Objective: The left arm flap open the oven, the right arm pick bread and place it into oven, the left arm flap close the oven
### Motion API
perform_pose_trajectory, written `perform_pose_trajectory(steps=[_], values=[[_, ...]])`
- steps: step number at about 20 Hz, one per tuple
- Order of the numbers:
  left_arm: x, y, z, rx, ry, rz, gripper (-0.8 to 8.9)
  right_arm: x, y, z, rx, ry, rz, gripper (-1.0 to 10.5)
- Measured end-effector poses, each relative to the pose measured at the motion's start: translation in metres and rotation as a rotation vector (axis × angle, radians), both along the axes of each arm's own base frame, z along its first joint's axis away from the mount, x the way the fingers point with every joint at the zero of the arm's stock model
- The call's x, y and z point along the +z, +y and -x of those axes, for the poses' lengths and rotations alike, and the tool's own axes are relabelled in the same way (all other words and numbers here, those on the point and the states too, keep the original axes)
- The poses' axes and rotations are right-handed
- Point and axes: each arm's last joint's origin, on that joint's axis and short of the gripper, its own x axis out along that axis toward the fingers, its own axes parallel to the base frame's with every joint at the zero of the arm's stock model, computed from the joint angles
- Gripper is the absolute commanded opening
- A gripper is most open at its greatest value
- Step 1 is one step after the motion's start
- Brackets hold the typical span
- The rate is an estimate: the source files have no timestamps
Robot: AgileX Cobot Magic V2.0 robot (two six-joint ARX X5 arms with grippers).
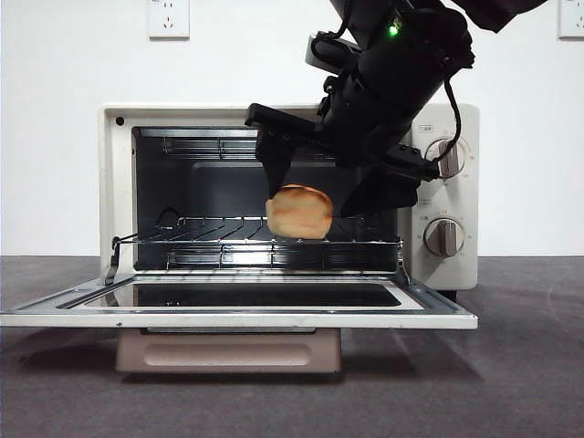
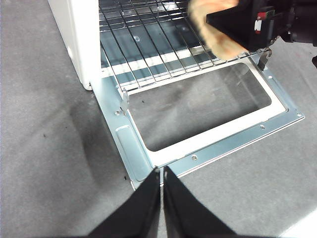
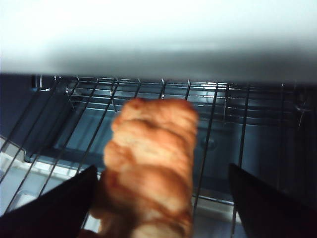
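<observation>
While the right tool [image 1: 315,187] gapes released, the bread [image 3: 151,168] lies between its jaws.

White wall [image 1: 55,137] with sockets [image 1: 168,16] behind grey table [image 1: 511,365]

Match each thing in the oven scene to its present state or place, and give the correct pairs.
Things:
1. door
2. bread
3. left gripper
4. right gripper

States:
A. jaws shut, over the table in front of the door's corner
B. folded down flat
C. jaws open, reaching into the oven
D. at the wire rack, between open jaws

Pairs: 1-B, 2-D, 3-A, 4-C
</observation>
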Motion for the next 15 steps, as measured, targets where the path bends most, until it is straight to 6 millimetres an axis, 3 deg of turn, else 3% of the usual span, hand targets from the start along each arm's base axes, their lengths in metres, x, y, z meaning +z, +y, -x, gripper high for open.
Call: perform_pose_trajectory(steps=[3,6,15], values=[[0.0,0.0,0.0,0.0,0.0,0.0,0.16,0.002,-0.001,0.001,0.0,-0.001,-0.001,4.6],[0.0,0.0,0.0,0.0,0.0,0.0,0.16,0.017,-0.004,0.007,0.007,-0.025,-0.025,4.6],[0.0,0.0,0.0,0.0,-0.005,0.002,0.16,0.057,-0.013,0.053,0.188,0.04,-0.047,4.6]])
